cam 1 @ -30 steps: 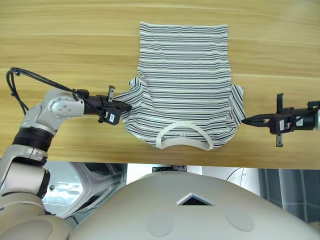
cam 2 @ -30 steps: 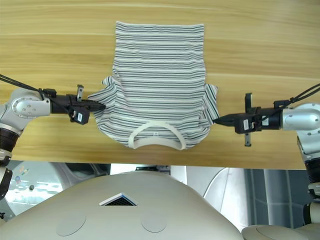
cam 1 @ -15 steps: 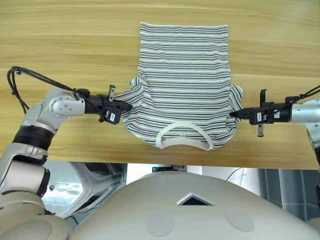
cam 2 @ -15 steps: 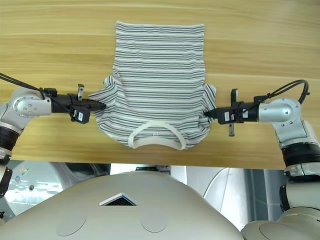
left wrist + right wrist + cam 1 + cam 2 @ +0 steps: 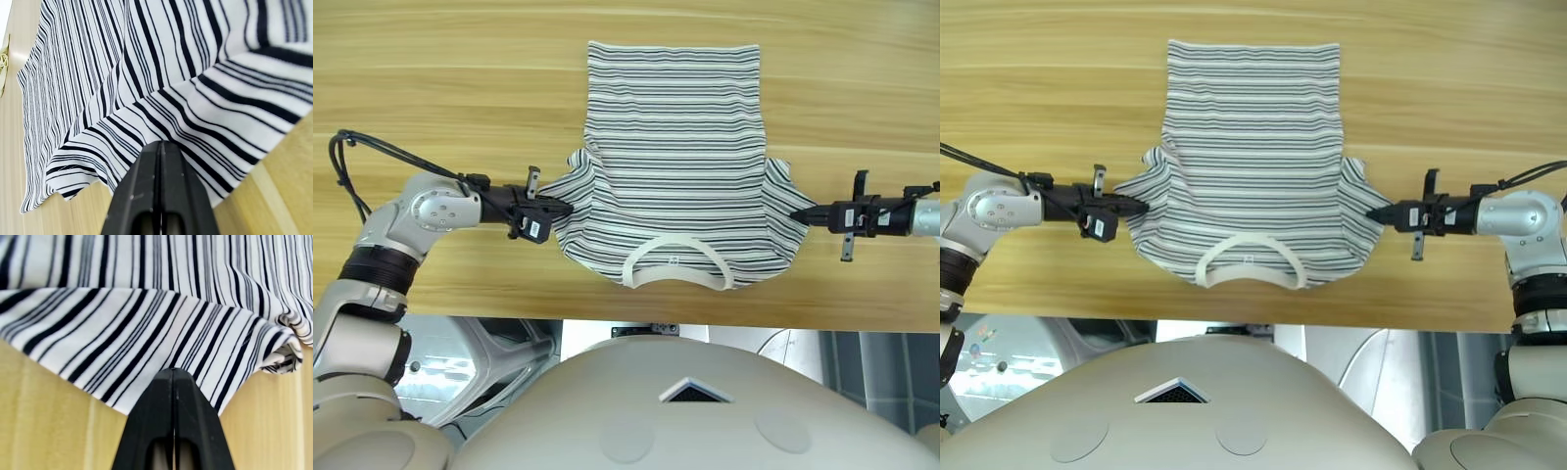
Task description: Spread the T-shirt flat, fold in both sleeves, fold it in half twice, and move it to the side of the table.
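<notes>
A black-and-white striped T-shirt (image 5: 674,147) lies on the wooden table (image 5: 431,88), its white collar (image 5: 677,264) toward the near edge and its hem at the far side. My left gripper (image 5: 558,208) is shut on the edge of the left sleeve (image 5: 146,117); that sleeve is bunched against the body. My right gripper (image 5: 800,212) is shut and presses on top of the right sleeve, which is drawn out to the right. In both wrist views the black fingers (image 5: 161,196) press together with striped cloth at their tips.
The table's near edge (image 5: 460,315) runs just below the collar. Bare wood lies left, right and beyond the shirt. Black cables (image 5: 372,157) loop off the left arm above the tabletop.
My right gripper went in to the right sleeve, pressed down on it with shut fingers and pulled it outward to the right, widening the shirt's lower right side. The left gripper has kept still.
</notes>
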Robot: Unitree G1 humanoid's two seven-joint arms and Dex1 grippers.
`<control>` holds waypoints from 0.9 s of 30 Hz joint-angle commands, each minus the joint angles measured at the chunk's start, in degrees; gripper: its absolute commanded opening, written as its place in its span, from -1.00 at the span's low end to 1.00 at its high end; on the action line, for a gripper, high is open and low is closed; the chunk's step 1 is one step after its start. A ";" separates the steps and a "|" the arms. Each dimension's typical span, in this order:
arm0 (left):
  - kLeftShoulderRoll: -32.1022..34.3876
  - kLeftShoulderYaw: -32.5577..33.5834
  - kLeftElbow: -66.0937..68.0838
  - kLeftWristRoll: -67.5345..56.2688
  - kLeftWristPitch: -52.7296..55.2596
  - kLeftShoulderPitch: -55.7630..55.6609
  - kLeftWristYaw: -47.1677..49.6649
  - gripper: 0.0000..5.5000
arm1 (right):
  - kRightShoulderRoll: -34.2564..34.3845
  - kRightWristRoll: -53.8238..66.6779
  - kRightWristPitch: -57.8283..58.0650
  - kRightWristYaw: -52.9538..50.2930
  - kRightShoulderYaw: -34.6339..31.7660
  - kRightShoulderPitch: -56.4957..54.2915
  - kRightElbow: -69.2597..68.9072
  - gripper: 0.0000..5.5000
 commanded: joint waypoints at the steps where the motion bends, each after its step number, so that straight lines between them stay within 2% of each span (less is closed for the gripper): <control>1: 0.80 -1.66 0.00 1.62 1.87 2.32 -2.16 -1.00 | -1.32 4.00 0.84 2.83 -0.99 2.88 -5.86 -1.00; 6: 1.42 -1.61 -2.45 -4.22 5.43 3.41 -6.02 -1.00 | -1.51 8.10 3.41 3.25 -3.61 4.86 -11.33 -1.00; 12: 4.47 1.23 -8.89 -15.82 10.20 5.88 -12.94 -0.64 | -0.64 12.45 6.93 4.29 -6.19 6.48 -16.13 -1.00; 16: 7.53 7.19 -13.28 -23.96 11.32 6.98 -14.39 -0.37 | 0.20 13.92 8.12 4.28 -7.25 7.26 -17.32 -1.00; 21: 9.69 13.58 -8.78 -16.86 9.05 5.36 -8.92 -0.06 | 0.93 14.91 8.72 4.40 -8.33 8.26 -18.11 -1.00; 24: 9.60 14.85 -7.29 -11.73 7.02 6.08 -5.36 -0.04 | 1.23 15.26 8.82 4.25 -8.86 8.80 -18.18 -1.00; 27: 10.71 13.34 -6.51 -3.35 5.90 10.14 -2.03 -0.04 | 1.44 15.39 9.15 4.67 -9.05 8.38 -18.26 -1.00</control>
